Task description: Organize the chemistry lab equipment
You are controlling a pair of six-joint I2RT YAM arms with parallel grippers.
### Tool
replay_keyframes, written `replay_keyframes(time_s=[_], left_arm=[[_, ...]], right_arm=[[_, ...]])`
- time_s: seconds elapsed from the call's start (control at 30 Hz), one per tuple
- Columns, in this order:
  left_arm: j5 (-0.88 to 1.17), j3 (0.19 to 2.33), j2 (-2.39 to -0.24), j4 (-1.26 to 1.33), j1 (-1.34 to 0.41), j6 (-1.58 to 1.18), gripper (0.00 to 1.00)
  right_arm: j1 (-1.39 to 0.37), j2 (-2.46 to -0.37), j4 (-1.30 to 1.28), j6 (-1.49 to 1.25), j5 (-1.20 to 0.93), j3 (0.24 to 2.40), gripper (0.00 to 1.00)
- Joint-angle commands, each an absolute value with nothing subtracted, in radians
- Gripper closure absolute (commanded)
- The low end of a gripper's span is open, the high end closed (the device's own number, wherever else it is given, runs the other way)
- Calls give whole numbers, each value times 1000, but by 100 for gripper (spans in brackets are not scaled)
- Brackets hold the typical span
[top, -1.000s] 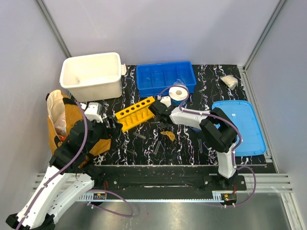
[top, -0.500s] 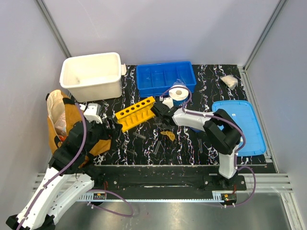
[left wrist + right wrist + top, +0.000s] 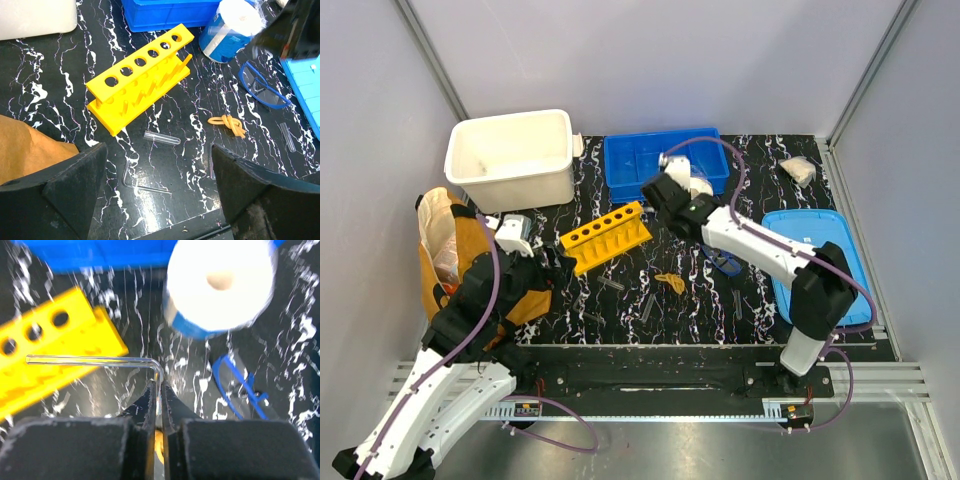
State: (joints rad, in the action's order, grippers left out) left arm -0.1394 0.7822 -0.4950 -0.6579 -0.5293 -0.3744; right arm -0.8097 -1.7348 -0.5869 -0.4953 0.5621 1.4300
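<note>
My right gripper (image 3: 160, 395) is shut on the short leg of a clear bent glass tube (image 3: 90, 360) and holds it in the air; in the top view this gripper (image 3: 658, 192) hangs just right of the yellow six-hole rack (image 3: 605, 237). Blue-rimmed goggles (image 3: 723, 262) and a small yellow piece (image 3: 670, 283) lie on the black mat. Several clear tubes lie loose, among them a straight one (image 3: 161, 137) and a bent one (image 3: 137, 185). My left gripper (image 3: 160, 200) stands wide open above the mat's left part, holding nothing.
A white bin (image 3: 510, 155) and a blue divided tray (image 3: 660, 160) stand at the back. A blue lid (image 3: 820, 260) lies at the right, a tan bag (image 3: 445, 250) at the left. A blue-wrapped paper roll (image 3: 232, 27) stands near the rack's right end.
The right jaws closed on the bent tube beside the rack, then the arm rose and swung toward the blue tray with it. The left arm stayed still.
</note>
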Motion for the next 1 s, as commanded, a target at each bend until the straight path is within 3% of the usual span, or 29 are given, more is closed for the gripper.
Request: replay_keyframes(time_s=[0.0,0.53,0.97], left_arm=[[-118,778,-506,-606,-532,-374,11],[-107,775,-523,-603,-532,-377,10],[-98,773,-541,-604,-534,-379,10]], right_arm=[[-736,-1753,-569,-454,656,1630,94],[-543,-2239,-448,-572,718,2190,94],[-500,-2490,-541,-771,738,2450,94]])
